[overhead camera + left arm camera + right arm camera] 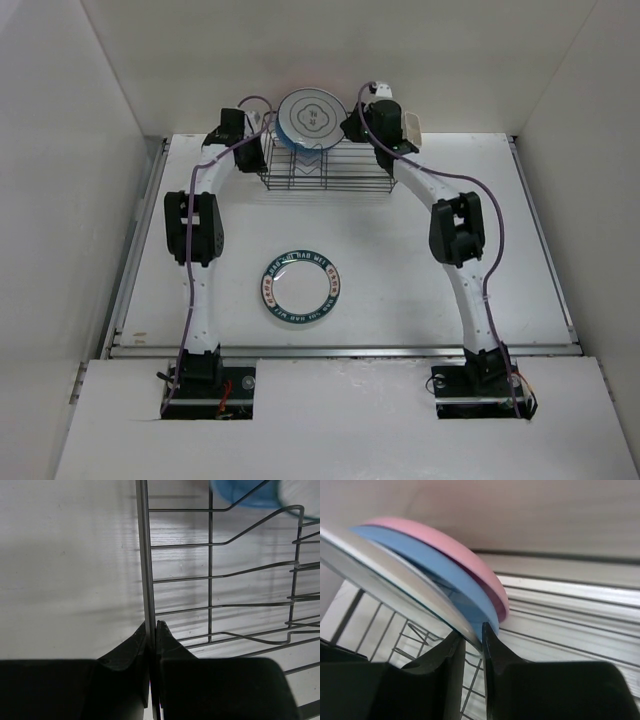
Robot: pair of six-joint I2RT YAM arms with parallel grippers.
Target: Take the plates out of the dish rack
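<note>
The dish rack [325, 172] stands at the back of the table with three plates upright in it. The white plate [310, 112] with a dark centre motif faces front; a blue plate [432, 567] and a pink plate [447, 541] stand behind it. My right gripper [474, 634] is shut on the white plate's [385, 567] right rim. My left gripper [151, 626] is shut on the top wire [144, 555] at the rack's left end. The teal lettered plate [302, 286] lies flat mid-table.
A small cream cup [413, 127] sits by the rack's right end, next to my right wrist. White walls close in the table on the left, right and back. A raised ledge [340, 350] runs along the near edge before the arm bases.
</note>
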